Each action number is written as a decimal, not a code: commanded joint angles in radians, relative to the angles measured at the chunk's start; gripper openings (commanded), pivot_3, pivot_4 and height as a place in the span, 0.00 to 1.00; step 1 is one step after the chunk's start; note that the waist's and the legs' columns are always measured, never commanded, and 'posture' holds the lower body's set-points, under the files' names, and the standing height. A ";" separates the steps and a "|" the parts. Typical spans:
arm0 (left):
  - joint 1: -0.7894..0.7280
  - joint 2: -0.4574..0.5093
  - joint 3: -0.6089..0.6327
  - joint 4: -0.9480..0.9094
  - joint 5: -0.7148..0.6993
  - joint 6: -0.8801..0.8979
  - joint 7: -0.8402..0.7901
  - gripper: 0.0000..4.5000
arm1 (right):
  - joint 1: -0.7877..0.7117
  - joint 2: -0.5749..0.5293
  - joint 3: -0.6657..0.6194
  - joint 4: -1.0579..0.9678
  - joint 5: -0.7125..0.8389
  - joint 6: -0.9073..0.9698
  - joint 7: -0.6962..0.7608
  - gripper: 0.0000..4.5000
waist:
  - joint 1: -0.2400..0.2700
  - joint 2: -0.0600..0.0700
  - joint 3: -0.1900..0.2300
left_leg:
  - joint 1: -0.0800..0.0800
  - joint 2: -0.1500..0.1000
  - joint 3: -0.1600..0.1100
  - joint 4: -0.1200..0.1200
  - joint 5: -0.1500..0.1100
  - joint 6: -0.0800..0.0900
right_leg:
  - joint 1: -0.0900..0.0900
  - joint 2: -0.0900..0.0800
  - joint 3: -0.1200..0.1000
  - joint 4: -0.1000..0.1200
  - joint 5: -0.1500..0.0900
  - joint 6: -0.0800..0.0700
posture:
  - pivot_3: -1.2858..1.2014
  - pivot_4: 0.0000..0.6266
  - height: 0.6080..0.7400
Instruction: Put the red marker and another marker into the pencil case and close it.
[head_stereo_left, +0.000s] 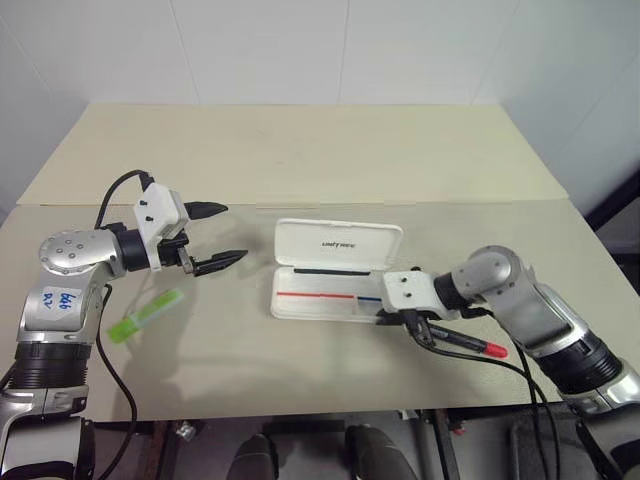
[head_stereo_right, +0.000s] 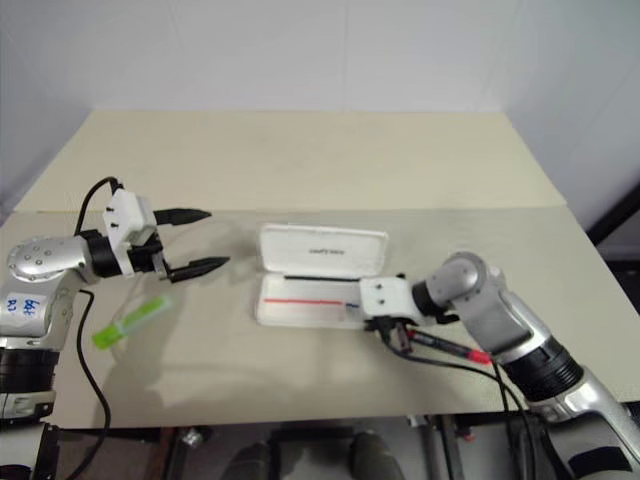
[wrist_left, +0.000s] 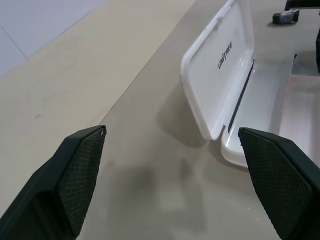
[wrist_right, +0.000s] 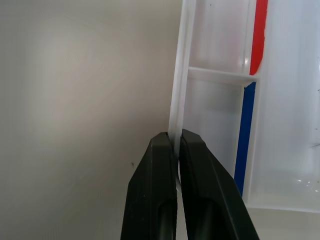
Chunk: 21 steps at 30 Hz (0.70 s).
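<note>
A beige counter meets white walls. The pencil case lies open at centre, tray bare. The red marker lies at its 4 o'clock, the green highlighter at 9. Left pincer gapes wide; right pincer is pressed closed at the tray's rim.

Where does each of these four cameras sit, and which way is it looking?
Left eye: on the head, looking down at the table; both arms show.
Right eye: beside it, same scene.
Left wrist: on the left arm, looking past the open left gripper at the pencil case.
Right wrist: on the right arm, looking along the shut right gripper at the case's front wall.
All four share the case.
</note>
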 joint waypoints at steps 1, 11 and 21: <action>-0.007 0.006 0.007 -0.020 -0.015 0.001 -0.012 1.00 | 0.008 -0.021 -0.023 0.060 -0.040 -0.086 -0.045 0.01 | 0.001 0.000 0.000 | 0.000 0.000 0.000 0.000 0.000 0.000 | 0.000 0.000 0.000 0.000 0.000 0.000 | 0.52 0.24 1.00; 0.101 0.049 0.023 -0.099 -0.040 0.040 -0.083 1.00 | -0.026 -0.011 -0.009 0.163 -0.057 -0.214 -0.039 0.01 | 0.002 -0.002 0.000 | 0.008 0.000 0.005 0.003 0.004 0.003 | 0.008 0.000 0.004 -0.005 0.007 -0.004 | 0.52 0.24 1.00; 0.128 0.065 0.025 -0.132 -0.048 0.052 -0.087 1.00 | -0.069 -0.002 -0.010 0.221 -0.045 -0.278 0.033 0.01 | 0.002 -0.002 0.000 | 0.014 0.000 0.008 -0.003 0.005 0.005 | 0.016 -0.002 0.007 -0.015 0.003 -0.015 | 0.52 0.24 1.00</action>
